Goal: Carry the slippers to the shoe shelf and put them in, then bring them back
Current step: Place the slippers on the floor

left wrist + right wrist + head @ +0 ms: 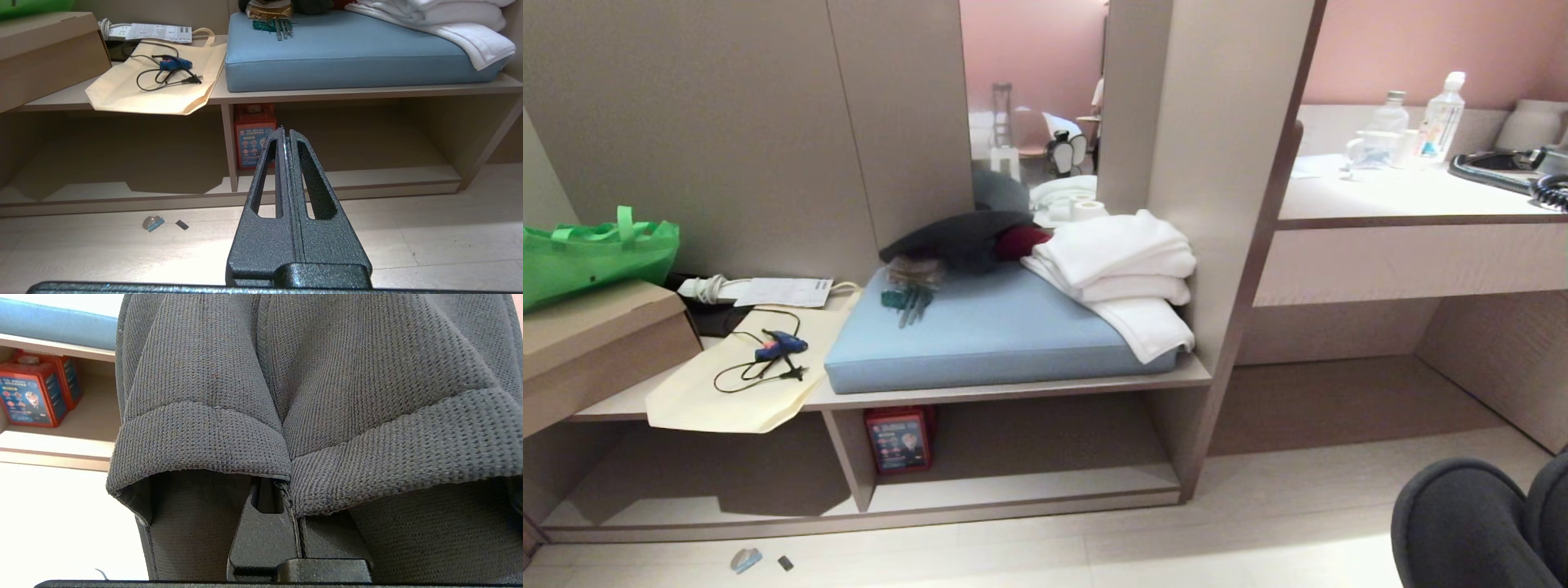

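Right gripper (292, 490) is clamped on the slippers (286, 396), both held side by side, inner edges pinched between the fingers. In the head view the slippers (1478, 523) sit at lower right of frame, above the floor, well apart from the shoe shelf (1021, 490) at lower centre. Red box (898, 438) stands in the shelf beside the divider. Left gripper (286, 134) fingers pressed together, holding nothing, pointing at the shelf.
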Robot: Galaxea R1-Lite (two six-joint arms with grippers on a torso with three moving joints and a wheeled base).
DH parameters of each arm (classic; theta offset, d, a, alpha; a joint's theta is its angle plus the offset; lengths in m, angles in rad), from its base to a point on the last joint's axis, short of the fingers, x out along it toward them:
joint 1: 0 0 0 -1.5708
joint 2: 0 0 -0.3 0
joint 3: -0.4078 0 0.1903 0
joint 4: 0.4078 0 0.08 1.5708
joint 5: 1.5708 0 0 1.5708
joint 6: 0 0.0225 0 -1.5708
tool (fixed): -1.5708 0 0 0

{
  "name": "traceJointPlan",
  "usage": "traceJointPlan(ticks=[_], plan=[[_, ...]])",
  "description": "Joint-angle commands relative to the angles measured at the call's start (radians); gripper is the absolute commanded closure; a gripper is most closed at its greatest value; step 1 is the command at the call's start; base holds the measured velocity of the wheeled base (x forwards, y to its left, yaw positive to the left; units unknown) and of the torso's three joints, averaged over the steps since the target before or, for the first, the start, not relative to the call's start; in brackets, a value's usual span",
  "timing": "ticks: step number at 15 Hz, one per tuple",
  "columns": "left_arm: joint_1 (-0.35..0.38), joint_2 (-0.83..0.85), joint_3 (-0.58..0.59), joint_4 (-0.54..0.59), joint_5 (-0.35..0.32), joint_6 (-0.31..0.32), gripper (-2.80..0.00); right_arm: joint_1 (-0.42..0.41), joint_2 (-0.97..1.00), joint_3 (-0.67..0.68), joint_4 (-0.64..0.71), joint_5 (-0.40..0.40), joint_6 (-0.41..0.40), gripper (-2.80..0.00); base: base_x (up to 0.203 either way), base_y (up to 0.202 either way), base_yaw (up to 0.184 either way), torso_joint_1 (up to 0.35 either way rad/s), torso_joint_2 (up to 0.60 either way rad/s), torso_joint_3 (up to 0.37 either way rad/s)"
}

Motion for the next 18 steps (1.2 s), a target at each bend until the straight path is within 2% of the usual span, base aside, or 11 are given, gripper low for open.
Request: traceJointPlan(ticks=[1, 12, 18], plan=[[0.0, 0.0, 0.008, -0.001, 0.0, 0.0, 0.0, 0.0, 0.002, 0.0, 0.001, 0.001, -0.001, 0.0, 0.0, 0.0, 0.0, 0.011, 0.0, 0.052], [0.0, 0.001, 0.008, -0.001, 0.0, 0.003, 0.0, 0.0, 0.001, 0.0, 0.001, 0.001, -0.001, 0.0, 0.0, 0.0, 0.0, 0.001, 0.0, 0.006], [0.0, 0.001, 0.008, -0.001, 0.0, 0.003, 0.0, 0.0, 0.001, 0.0, 0.001, 0.001, -0.001, 0.0, -0.001, -0.171, -0.001, 0.001, 0.0, 0.004]])
